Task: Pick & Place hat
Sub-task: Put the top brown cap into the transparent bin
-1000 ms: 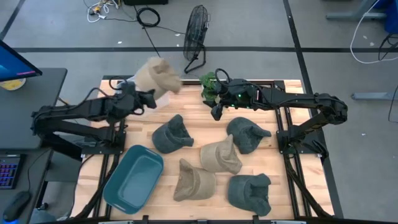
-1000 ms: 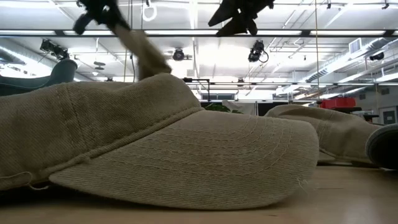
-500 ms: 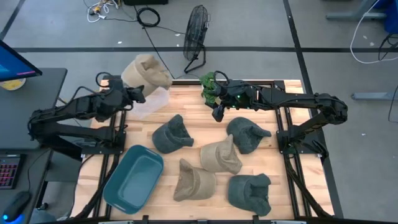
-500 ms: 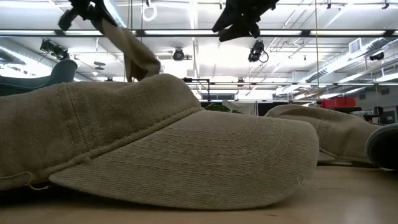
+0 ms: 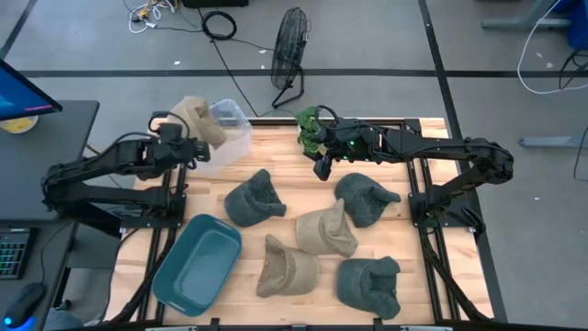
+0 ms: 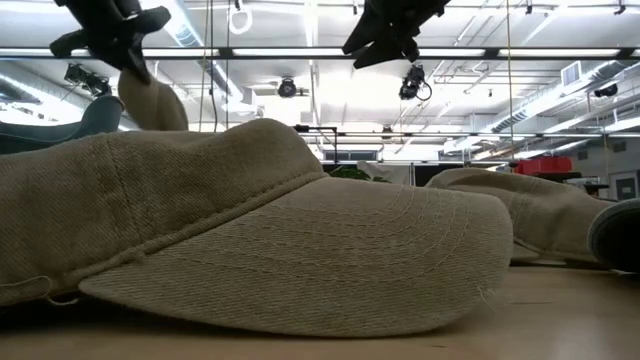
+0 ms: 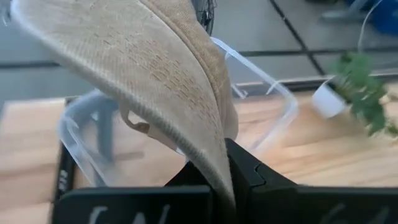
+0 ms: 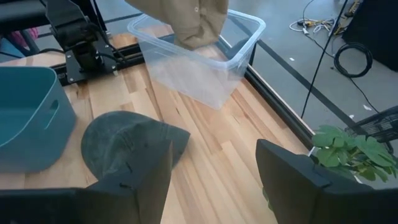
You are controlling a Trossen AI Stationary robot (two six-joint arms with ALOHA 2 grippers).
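My left pincer (image 5: 188,144) is clenched on the tan hat (image 5: 196,117), which hangs over the clear bin's (image 5: 231,133) near edge; my right pincer (image 5: 321,166) waits released above the desk (image 5: 276,164).

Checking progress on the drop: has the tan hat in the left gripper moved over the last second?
Yes. In the high view the tan hat, held by the left gripper, has shifted left, from right of the clear bin to over the bin's left edge.

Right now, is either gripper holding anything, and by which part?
Left gripper pinches the tan fabric cap by its edge; right gripper is open, empty.
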